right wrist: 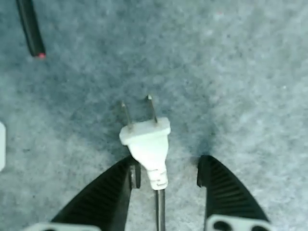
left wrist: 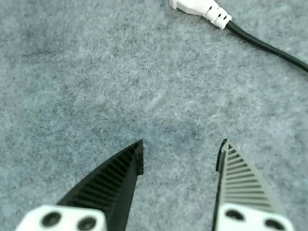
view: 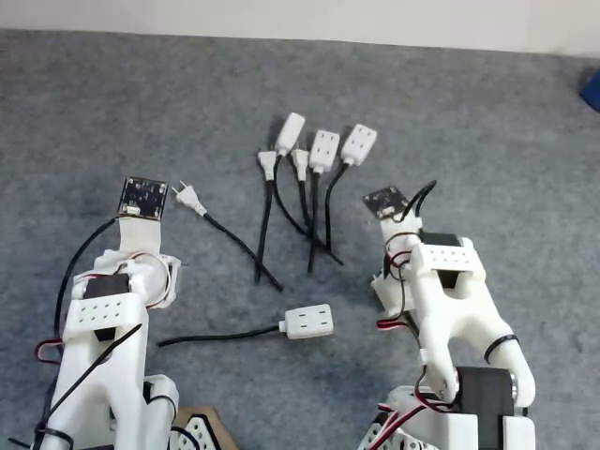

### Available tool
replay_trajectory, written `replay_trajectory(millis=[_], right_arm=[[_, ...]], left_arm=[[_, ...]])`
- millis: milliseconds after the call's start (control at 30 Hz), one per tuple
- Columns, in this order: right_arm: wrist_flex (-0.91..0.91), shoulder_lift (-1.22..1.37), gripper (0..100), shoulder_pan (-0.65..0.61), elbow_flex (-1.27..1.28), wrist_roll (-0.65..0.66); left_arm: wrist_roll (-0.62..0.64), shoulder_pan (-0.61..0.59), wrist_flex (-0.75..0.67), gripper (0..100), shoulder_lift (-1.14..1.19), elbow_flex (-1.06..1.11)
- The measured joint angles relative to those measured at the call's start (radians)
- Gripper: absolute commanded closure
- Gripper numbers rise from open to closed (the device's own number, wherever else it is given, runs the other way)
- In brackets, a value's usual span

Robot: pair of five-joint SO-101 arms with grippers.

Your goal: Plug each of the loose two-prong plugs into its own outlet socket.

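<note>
A two-prong plug (right wrist: 145, 138) is being straddled by the open right claw (right wrist: 168, 166), prongs pointing straight away from it, apparently not yet clamped.

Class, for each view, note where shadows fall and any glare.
High view: even light, no glare on the carpet. Right wrist view: soft shadow beside the plug. Left wrist view: faint shadow ahead of the left gripper.

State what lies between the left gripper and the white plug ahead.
Bare grey carpet, in the left wrist view, separates the left gripper from the white plug.
</note>
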Motion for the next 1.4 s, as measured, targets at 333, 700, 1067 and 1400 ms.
replay_trajectory(millis=[333,700,1067,1400], right_arm=[[-0.012,0.0,78.9,0.0,0.0,0.227],[-0.026,-0.002,95.7,-0.031,0.02,0.31],[0.072,-0.003,93.9,-0.034,0.025,0.31],[0.115,-0.014,83.3,-0.044,0.035,0.313]], left_arm=[[0.0,0.0,0.0,75,0.0,0.0],[0.0,0.0,0.0,75,0.0,0.0],[0.0,0.0,0.0,75,0.0,0.0],[0.0,0.0,0.0,75,0.0,0.0]])
